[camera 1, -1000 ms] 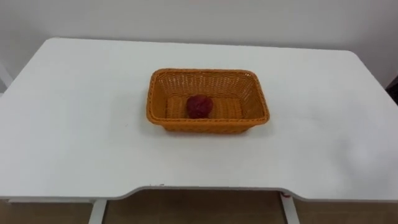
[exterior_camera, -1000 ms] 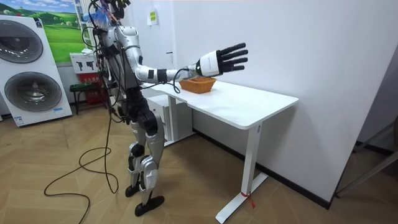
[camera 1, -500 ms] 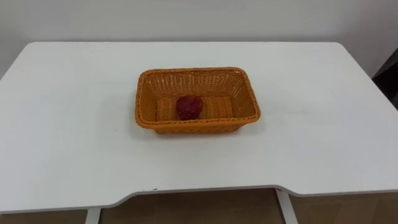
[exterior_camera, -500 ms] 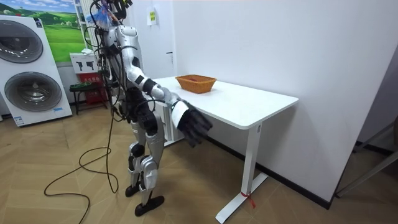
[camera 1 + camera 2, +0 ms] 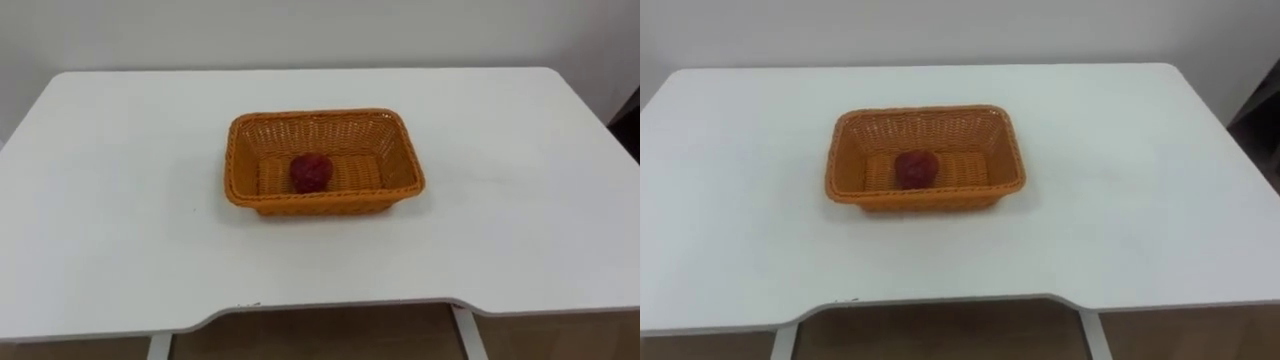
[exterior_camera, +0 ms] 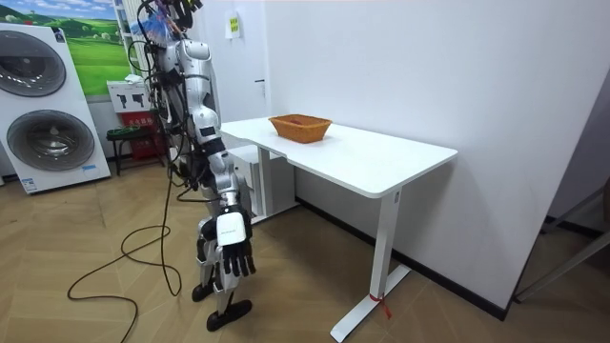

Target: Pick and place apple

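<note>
In the left eye view the red apple (image 5: 312,171) lies inside the orange basket (image 5: 325,205), and the basket sits in the middle of the white table (image 5: 120,220). I think the putting-in is done and the best thing now is to leave the basket alone. In the room view the robot stands at the table's long front side. Its right hand (image 6: 234,252) hangs low by its leg, fingers loose and holding nothing, so it should not bump the table edge, and the washing machines (image 6: 48,133) are far behind. The right eye view shows the apple in the basket too.
</note>
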